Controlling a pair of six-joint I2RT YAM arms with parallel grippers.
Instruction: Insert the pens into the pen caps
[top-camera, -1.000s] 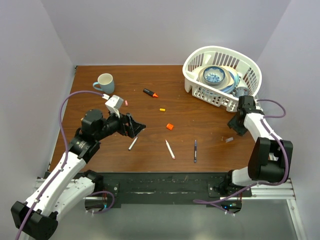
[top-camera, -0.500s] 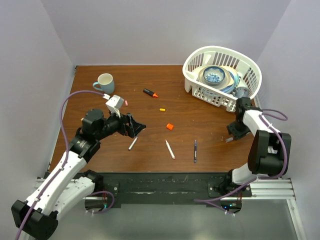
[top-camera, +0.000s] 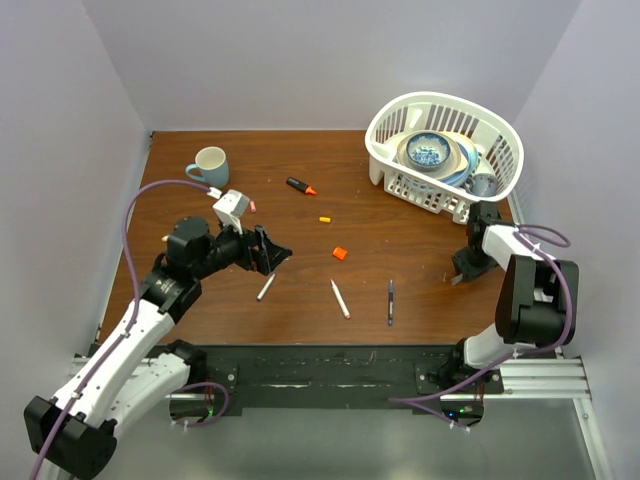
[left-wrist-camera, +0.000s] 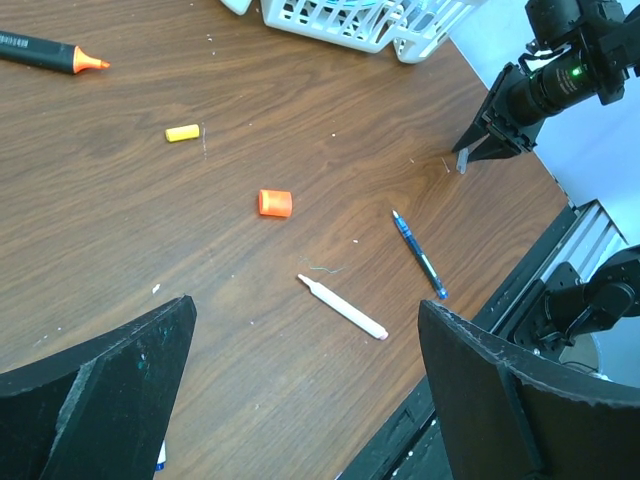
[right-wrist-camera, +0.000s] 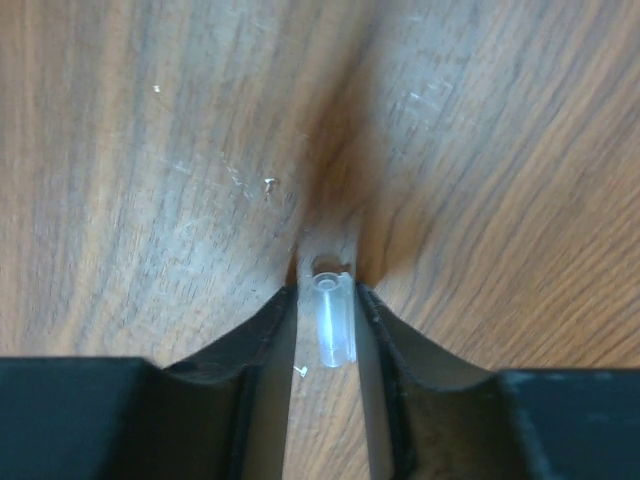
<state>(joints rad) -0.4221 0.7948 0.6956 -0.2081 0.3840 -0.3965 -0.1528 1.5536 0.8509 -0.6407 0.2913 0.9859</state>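
A small clear pen cap (right-wrist-camera: 332, 320) lies on the wooden table between the fingers of my right gripper (right-wrist-camera: 326, 290). The jaws stand narrow around it, with a thin gap on the left side. From above, that gripper (top-camera: 461, 274) points down at the table's right side. My left gripper (top-camera: 272, 252) hovers wide open and empty over the left-middle. A white pen (top-camera: 340, 298), a blue pen (top-camera: 390, 301) and a grey pen (top-camera: 265, 287) lie near the front. An orange cap (top-camera: 340, 253), a yellow cap (top-camera: 325, 218) and a pink cap (top-camera: 252, 205) lie further back.
A black highlighter with an orange tip (top-camera: 300, 186) lies towards the back. A pale blue mug (top-camera: 209, 165) stands at the back left. A white basket (top-camera: 440, 100) holding bowls sits at the back right, close behind the right arm. Walls close in three sides.
My right gripper has dropped forward onto the table over the clear cap, and its jaws have narrowed around it. The left arm has barely moved.
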